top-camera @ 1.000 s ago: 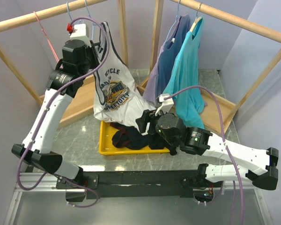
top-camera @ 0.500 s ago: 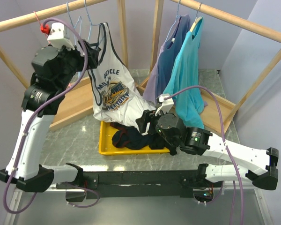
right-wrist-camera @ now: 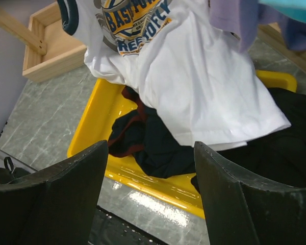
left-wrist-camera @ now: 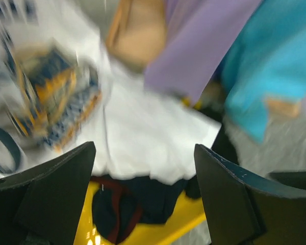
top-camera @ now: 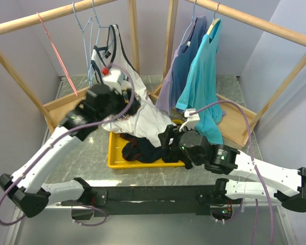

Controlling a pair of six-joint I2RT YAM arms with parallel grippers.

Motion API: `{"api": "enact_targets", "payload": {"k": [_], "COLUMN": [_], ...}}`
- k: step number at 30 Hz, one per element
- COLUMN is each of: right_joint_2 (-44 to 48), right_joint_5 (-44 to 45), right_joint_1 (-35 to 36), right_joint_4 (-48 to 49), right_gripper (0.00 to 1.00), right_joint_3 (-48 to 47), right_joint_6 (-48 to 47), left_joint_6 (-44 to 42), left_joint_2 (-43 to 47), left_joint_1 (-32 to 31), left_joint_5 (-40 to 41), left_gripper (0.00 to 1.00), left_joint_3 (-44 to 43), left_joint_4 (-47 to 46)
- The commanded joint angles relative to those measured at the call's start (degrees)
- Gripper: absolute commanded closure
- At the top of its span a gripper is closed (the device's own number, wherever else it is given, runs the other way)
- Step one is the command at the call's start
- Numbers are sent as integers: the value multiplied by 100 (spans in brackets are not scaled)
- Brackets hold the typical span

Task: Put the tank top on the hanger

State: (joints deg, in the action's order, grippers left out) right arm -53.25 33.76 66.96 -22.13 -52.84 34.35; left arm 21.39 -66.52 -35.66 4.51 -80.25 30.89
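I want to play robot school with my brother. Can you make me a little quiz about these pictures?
1. True or false: the tank top hangs down over the yellow tray.
2. What colour is the trim on the dark garment in the tray? A red, B green, C white.
3. Fill in: the left gripper and the right gripper are both ____.
Key: 1 true; 2 A; 3 open.
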Motion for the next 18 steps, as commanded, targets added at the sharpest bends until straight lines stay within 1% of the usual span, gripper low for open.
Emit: {"api": "enact_targets", "payload": {"k": [1, 3, 6, 8, 11, 14, 17, 18], "right_joint_2": [359, 377, 351, 316, 272, 210, 140, 122], "right_joint_5": [298, 289, 245, 219, 184, 175, 149, 149], "right_joint_1": [-25, -34, -25, -25, -16, -25, -25, -25], "right_joint_4": [-186, -230, -309, -327, -318, -327, -345, -353], "right_gripper": [24, 24, 24, 24, 24, 24, 24, 24], "right_joint_3": [194, 230, 248, 274, 283, 274, 230, 213], "right_joint_6": [256, 292, 353, 371, 397, 406, 380, 388], "left_joint_6": [550, 734, 902, 946, 1060, 1157, 1411, 1473], "left_joint_2": [148, 52, -202, -369, -869, -1125, -1459, -1512], "left_joint_1": [-379, -511, -547, -556, -574, -591, -591, -591], "left_joint_5": [383, 567, 761, 779, 674, 700, 910, 998], "left_gripper": [16, 16, 12, 12, 13, 14, 18, 21], "left_joint_3": [1211, 1711, 2126, 2259, 2356, 2435, 2487, 2540], "left_joint_4": [-654, -943, -1295, -1489, -1735, -1973, -2105, -2149]}}
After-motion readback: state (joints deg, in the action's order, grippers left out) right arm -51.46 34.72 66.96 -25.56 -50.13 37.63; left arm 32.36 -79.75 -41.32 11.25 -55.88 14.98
